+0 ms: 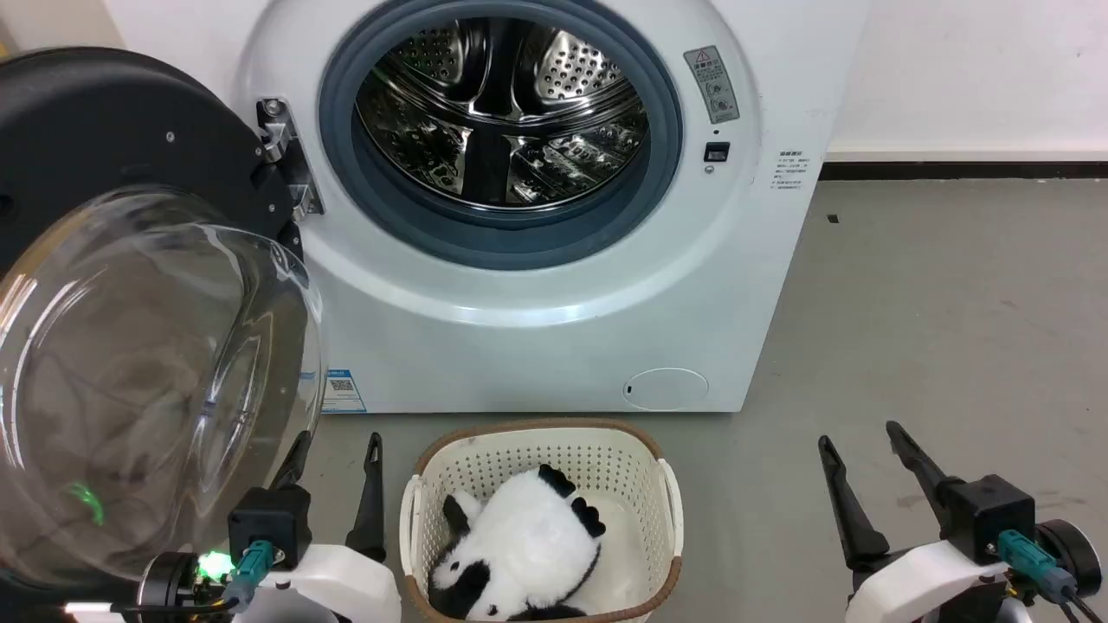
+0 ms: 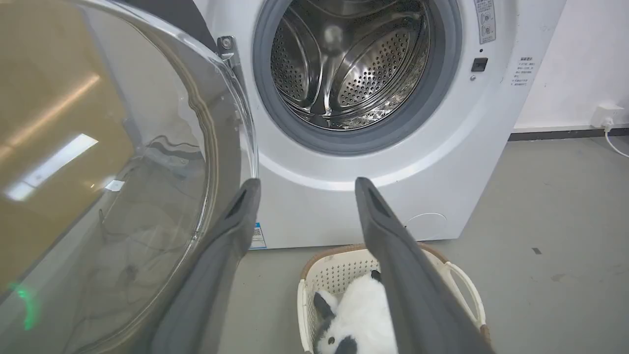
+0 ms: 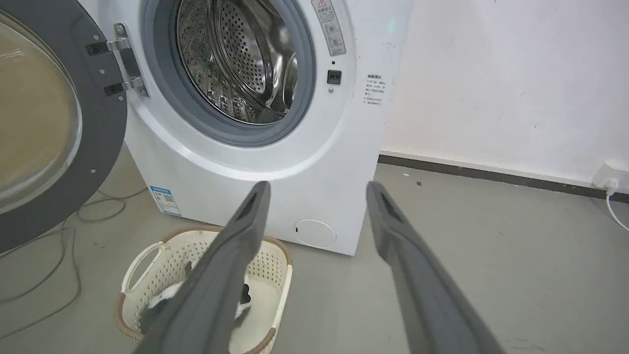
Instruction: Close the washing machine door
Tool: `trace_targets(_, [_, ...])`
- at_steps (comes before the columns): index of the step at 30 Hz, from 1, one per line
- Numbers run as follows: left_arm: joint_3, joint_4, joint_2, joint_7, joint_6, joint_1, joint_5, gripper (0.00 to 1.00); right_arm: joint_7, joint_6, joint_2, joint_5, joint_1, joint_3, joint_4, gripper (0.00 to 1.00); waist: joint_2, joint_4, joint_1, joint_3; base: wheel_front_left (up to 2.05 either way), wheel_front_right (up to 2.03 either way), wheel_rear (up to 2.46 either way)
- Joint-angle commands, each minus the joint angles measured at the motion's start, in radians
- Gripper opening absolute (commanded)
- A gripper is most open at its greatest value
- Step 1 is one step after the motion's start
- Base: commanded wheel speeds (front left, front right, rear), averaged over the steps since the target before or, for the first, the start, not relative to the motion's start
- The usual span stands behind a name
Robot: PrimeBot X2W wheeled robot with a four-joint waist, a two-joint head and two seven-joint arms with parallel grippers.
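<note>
The white washing machine stands ahead with its steel drum exposed inside the grey gasket. The washing machine door hangs wide open on the left hinge, its clear glass bowl bulging toward me and its matte black inner side facing out. My left gripper is open at the lower left, just right of the glass bowl's edge, with nothing between its fingers. At the lower right my right gripper is open over bare floor, well away from the door.
A cream perforated basket holding a panda toy sits on the grey floor in front of the machine, between my grippers. Cables lie on the floor under the door. A wall socket is at the right wall.
</note>
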Motion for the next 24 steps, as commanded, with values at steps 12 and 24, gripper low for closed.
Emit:
trace_targets(12, [-0.013, 0.01, 0.007, -0.04, 0.008, 0.006, -0.004, 1.0, -0.041, 0.0, 0.0, 0.025, 0.007, 0.0, -0.003, 1.0, -0.0001, 0.032, 0.0, -0.002, 0.0, 0.0, 0.0])
trace_targets(24, [-0.021, 0.012, 0.014, -0.063, 0.015, 0.011, -0.006, 1.0, -0.064, 0.0, 0.0, 0.022, 0.012, 0.005, -0.02, 1.0, -0.0001, 0.086, 0.0, -0.004, 0.0, 0.0, 0.0])
